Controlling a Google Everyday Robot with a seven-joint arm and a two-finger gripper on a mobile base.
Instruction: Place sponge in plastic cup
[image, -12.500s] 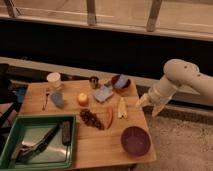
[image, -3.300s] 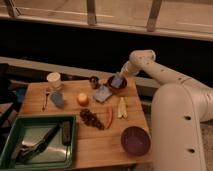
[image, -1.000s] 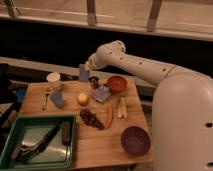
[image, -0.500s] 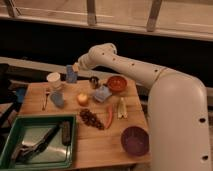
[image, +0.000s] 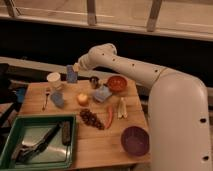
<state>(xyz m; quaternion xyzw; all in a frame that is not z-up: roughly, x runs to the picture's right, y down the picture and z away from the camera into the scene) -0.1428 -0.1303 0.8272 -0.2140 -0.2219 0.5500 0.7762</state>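
Observation:
The sponge (image: 71, 74), a small dull-blue block, hangs upright just above the back of the wooden table (image: 100, 145). My gripper (image: 75, 68) is shut on its top, at the end of the white arm (image: 125, 65) reaching in from the right. The plastic cup (image: 54, 80), white and upright, stands on the table just left of the sponge and slightly lower, with a narrow gap between them. The gripper's fingers are visible at the sponge's top edge.
A dark metal cup (image: 94, 81) and a red bowl (image: 117, 83) stand right of the sponge. A pale blue pad (image: 101, 93), a yellow fruit (image: 82, 99), a blue-grey piece (image: 57, 99), grapes (image: 91, 119) and a purple bowl (image: 135, 141) lie nearer. A green tray (image: 37, 161) fills the front left.
The arm has swung left along the back of the table, carrying the sponge from the red bowl to beside the white cup.

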